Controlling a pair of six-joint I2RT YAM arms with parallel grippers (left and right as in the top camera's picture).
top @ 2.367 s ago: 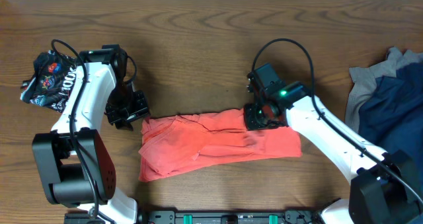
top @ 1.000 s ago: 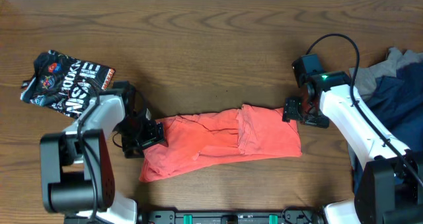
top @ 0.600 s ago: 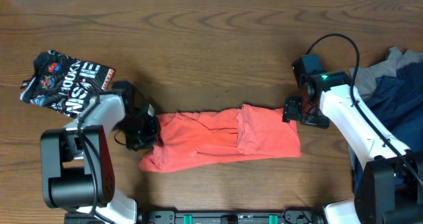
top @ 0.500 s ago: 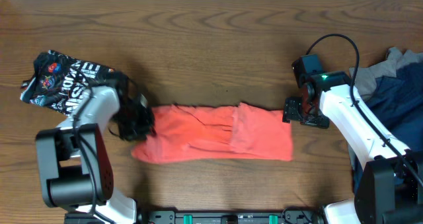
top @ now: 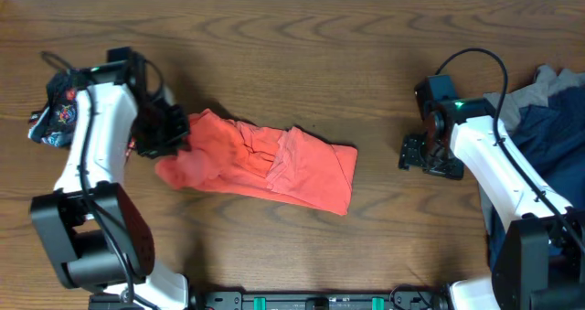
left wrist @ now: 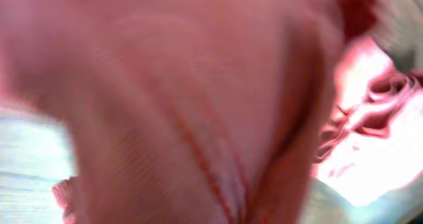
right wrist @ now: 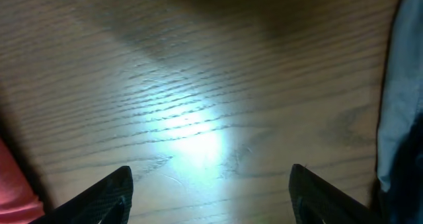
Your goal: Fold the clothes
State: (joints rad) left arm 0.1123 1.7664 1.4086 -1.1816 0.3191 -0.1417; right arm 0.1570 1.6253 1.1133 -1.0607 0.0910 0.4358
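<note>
The coral-red shirt (top: pixel 265 159) lies folded into a long band, slanting across the middle-left of the table. My left gripper (top: pixel 163 136) is shut on its left end. In the left wrist view, coral-red cloth (left wrist: pixel 185 105) fills the frame and hides the fingers. My right gripper (top: pixel 422 155) is open and empty over bare wood, right of the shirt. Its two fingertips show wide apart in the right wrist view (right wrist: pixel 210 191). A sliver of red cloth (right wrist: pixel 13 184) shows at that view's left edge.
A dark printed garment (top: pixel 64 109) lies at the far left, partly behind my left arm. A pile of grey and navy-blue clothes (top: pixel 539 118) lies at the right edge; its blue-grey cloth also shows in the right wrist view (right wrist: pixel 403 85).
My left gripper took hold of the shirt's left end and dragged it left and toward the far side. The whole shirt slid left and now slants. My right gripper let go and moved right, away from the shirt.
</note>
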